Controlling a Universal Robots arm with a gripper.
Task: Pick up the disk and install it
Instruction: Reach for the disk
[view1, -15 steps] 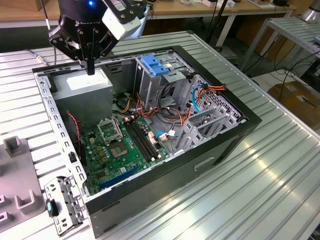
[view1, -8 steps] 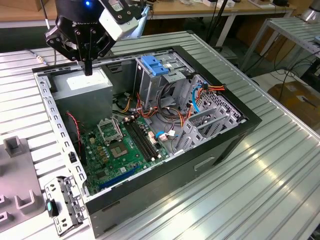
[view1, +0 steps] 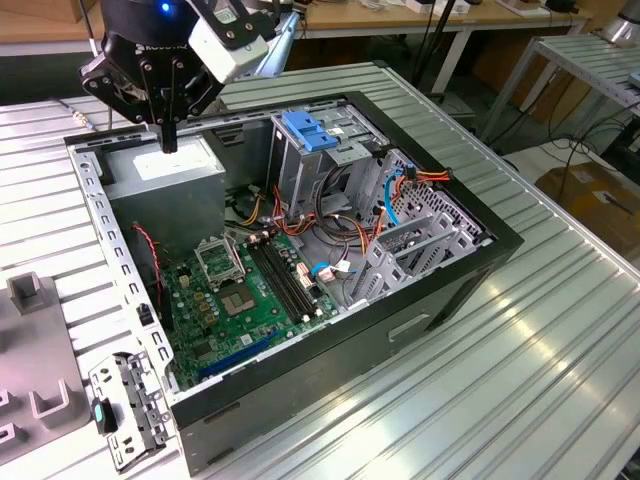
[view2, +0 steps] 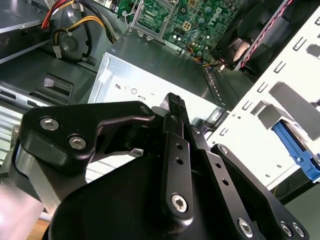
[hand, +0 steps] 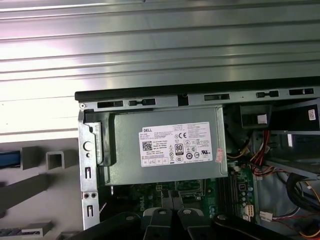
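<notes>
The disk shows as a blue strip at the picture's edge in the first wrist view, resting in a grey fixture outside the open computer case. In the second wrist view its blue carrier peeks out past the case's white perforated rail. My gripper hangs above the power supply at the case's back corner, on the exterior view's left. Its black fingers are shut with nothing between them. The disk lies off to the side, apart from the gripper.
Inside the case are a green motherboard, loose cables and a metal drive cage topped by a blue plastic bracket. A grey fixture sits at the exterior view's left. The ribbed metal table stretches to the right.
</notes>
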